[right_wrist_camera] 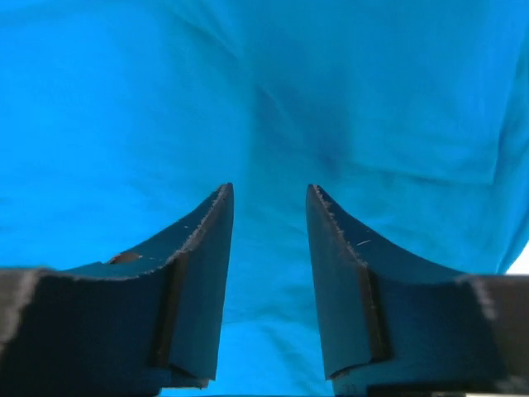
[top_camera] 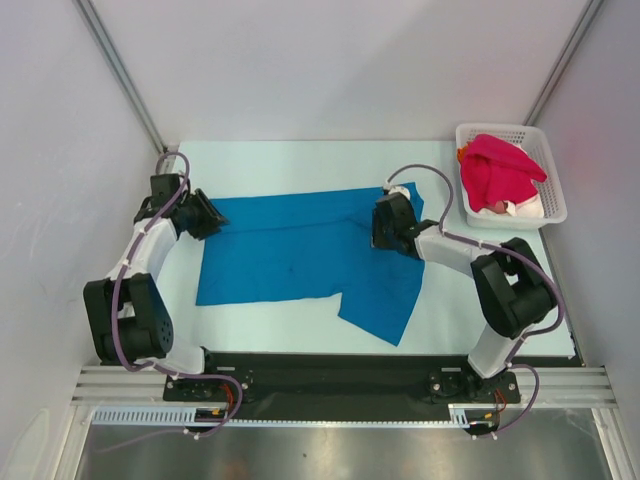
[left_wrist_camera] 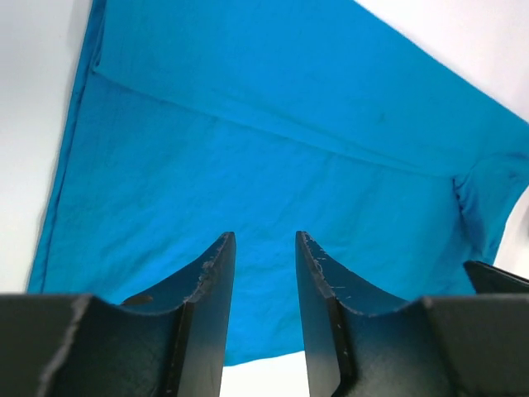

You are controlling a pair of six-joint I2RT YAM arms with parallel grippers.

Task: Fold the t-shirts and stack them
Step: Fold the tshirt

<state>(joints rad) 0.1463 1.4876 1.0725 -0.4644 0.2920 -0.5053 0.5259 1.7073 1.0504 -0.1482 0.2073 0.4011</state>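
Starting at your left, the left fingers (top_camera: 216, 221) stand apart over the left edge of the bright blue cotton t-shirt (top_camera: 290, 250), with nothing between them. The wrist view shows cloth and a bit of white counter below the gap. That shirt is spread on the white counter (top_camera: 300, 160), between the two arms. One flap runs off crooked toward the near right corner. If you close here, I judge the likely slip is pinching a single layer, or only counter, because the edge under the tips is thin and flat. A lift from one layer would drag the shirt askew rather than fold it.

Further right, the right fingers (top_camera: 381, 236) are also parted and empty, well inside the cloth. Their camera shows mostly blue, with an edge of the cloth only off to the right, so a pinch there would bunch the middle. The far right corner of the shirt shows just beyond the right gripper, but you cannot tell collar from hem.

At the far right, the white plastic lattice basket (top_camera: 552, 170) holds a crimson-pink t-shirt (top_camera: 500, 170). A sliver of orange cloth (top_camera: 463, 153) and some white cloth (top_camera: 525, 207) show beside it, and both are too buried to make out.
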